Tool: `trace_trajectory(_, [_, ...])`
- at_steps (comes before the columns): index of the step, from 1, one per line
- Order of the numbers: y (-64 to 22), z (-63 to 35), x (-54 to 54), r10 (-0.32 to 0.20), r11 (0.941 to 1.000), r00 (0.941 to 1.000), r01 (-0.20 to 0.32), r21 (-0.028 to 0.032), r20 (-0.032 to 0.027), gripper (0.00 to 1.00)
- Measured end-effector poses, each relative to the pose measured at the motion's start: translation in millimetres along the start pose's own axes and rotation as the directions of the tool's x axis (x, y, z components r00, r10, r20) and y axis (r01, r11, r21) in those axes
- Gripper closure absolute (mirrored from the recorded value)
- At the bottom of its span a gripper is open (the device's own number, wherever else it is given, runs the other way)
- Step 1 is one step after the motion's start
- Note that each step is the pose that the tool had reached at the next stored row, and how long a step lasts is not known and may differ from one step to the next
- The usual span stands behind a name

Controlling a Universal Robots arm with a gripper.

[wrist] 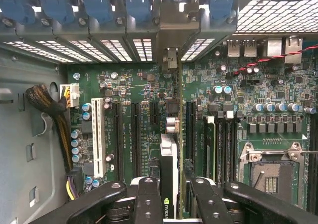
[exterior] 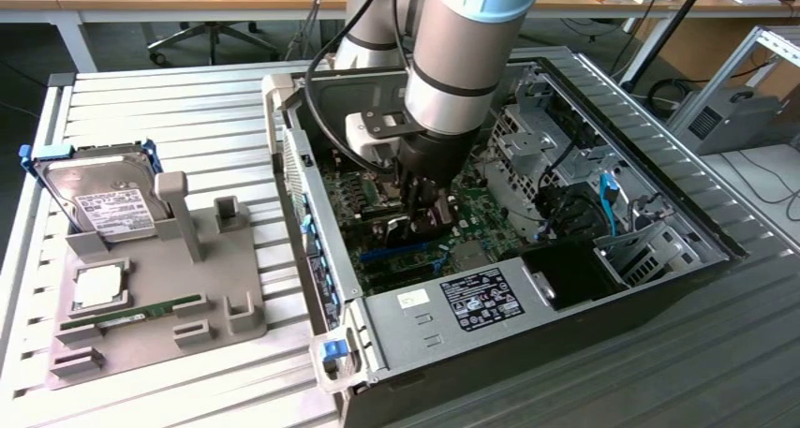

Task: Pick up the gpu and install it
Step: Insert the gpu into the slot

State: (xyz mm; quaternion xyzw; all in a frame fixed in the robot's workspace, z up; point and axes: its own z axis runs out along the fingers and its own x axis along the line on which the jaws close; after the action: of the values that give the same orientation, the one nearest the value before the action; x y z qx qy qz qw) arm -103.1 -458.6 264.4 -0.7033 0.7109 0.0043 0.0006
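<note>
Inside open black tower computer case [exterior: 700,250], lying on its side on pale slatted metal desk [exterior: 163,110]: silver-and-grey robot arm [exterior: 469,44] reaching down, black hand [exterior: 425,213] low over green motherboard [wrist: 258,85].

Hand [wrist: 174,186]: dark fingers [wrist: 149,194] clamped on gpu [wrist: 169,149], a slim expansion card with green board, black heatsink block and silver metal end, gripped on both faces.

Gpu position: standing on edge, running lengthwise parallel to long black expansion slots [wrist: 135,134], between two of them in wrist view. Far end pointing toward rear wall of case, with its vented slot covers and blue plastic latches [wrist: 94,0]. Contact between card edge and any slot: cannot tell.

Near card on board: one white expansion slot [wrist: 98,134], just beyond black slots; silver-framed processor socket [wrist: 268,174] on other side; yellow-and-black cable bundle [wrist: 59,129] at board edge.

Exterior view's left, well apart from case: grey moulded fixture tray [exterior: 163,325] on desk, holding silver hard drive with white label [exterior: 107,203] propped upright, square silver processor chip [exterior: 97,287] lying flat, narrow green memory stick [exterior: 131,314] just beside it.
</note>
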Motion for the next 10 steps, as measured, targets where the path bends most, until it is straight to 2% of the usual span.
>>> trace_trajectory(10, [0.0,2.0,0.0,0.000,1.0000,1.0000,0.000,0.0000,-0.0001,0.72])
